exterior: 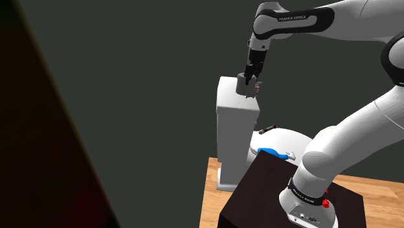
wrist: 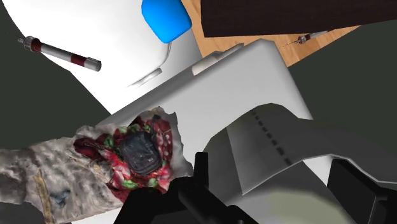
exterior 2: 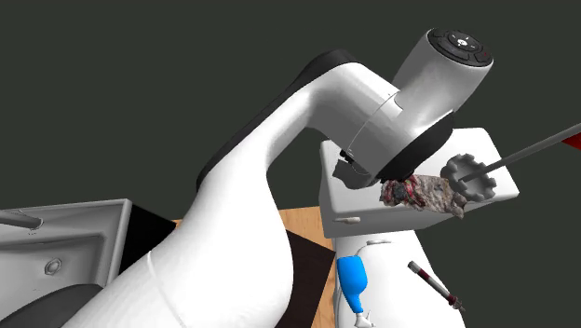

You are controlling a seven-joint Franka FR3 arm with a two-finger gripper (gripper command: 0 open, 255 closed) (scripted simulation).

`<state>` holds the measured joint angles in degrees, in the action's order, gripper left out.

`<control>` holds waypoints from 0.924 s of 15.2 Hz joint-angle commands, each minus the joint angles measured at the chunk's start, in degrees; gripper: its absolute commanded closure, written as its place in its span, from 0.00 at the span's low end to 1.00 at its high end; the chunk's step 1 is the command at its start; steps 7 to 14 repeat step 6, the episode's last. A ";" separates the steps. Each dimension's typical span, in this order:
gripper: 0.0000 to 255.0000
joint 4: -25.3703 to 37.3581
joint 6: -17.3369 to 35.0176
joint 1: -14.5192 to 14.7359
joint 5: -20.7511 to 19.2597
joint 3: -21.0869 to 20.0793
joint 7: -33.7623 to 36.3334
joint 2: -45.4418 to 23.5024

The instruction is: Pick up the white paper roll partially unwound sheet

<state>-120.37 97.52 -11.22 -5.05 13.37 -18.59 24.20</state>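
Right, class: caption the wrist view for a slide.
Open black two-finger gripper around a plain white paper roll, its sheet partly unwound, lying on a white boxy unit.

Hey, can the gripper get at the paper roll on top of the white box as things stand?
Probably yes. The roll lies uncovered on the box, within the open gripper. It is already between the jaws, so no sideways shift seems needed first.

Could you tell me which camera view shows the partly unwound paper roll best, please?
The wrist view: the partly unwound white paper roll lies close, its loose sheet showing. The second exterior view shows only part of it; the shoulder view, a speck.
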 commanded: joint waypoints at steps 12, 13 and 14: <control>1.00 4.52 -3.94 0.15 0.23 -0.19 -0.09 -0.55; 1.00 4.52 -3.94 0.15 0.23 -0.19 -0.09 -0.55; 1.00 4.52 -3.94 0.15 0.23 -0.19 -0.09 -0.55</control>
